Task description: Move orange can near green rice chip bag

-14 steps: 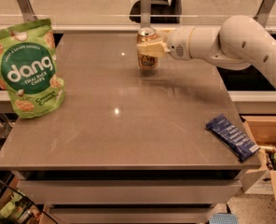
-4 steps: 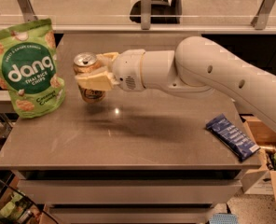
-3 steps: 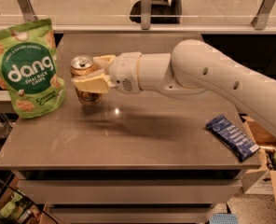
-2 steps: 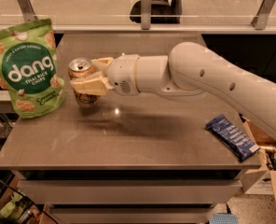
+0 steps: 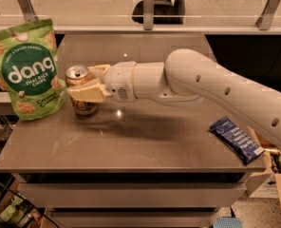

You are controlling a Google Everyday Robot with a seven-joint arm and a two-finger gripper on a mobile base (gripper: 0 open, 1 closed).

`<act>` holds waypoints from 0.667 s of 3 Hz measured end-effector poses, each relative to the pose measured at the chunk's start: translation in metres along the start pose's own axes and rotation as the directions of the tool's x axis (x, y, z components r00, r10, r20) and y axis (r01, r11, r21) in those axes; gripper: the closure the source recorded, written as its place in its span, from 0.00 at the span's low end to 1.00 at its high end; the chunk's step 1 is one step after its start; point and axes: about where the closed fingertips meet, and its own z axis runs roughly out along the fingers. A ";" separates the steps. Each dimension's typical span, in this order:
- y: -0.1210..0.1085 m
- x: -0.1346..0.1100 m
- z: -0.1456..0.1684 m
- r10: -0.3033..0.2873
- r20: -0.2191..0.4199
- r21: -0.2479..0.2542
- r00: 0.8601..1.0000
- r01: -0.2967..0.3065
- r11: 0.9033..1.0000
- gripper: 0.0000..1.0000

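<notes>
The orange can [image 5: 79, 77], slim and tan with a silver top, stands upright just right of the green rice chip bag [image 5: 28, 72], which stands at the table's left edge. My gripper [image 5: 86, 85] reaches in from the right and is shut on the orange can, its cream fingers [image 5: 87, 92] wrapped around the can's middle. The can's base is at or just above the table top; I cannot tell which. A narrow gap separates the can from the bag.
A dark blue flat wrapper [image 5: 236, 138] lies near the table's right front corner. The grey table [image 5: 131, 146] has a front edge with drawers below. A glass rail with metal posts [image 5: 149, 6] runs behind. A cardboard box [image 5: 273, 184] sits at lower right.
My gripper has carried the orange can from the table's back middle leftward and forward to just beside the green bag, still creeping left over the last second. The bag and wrapper have not moved.
</notes>
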 end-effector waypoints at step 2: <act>0.002 0.000 0.003 -0.001 0.000 -0.006 1.000 0.001 1.000 0.82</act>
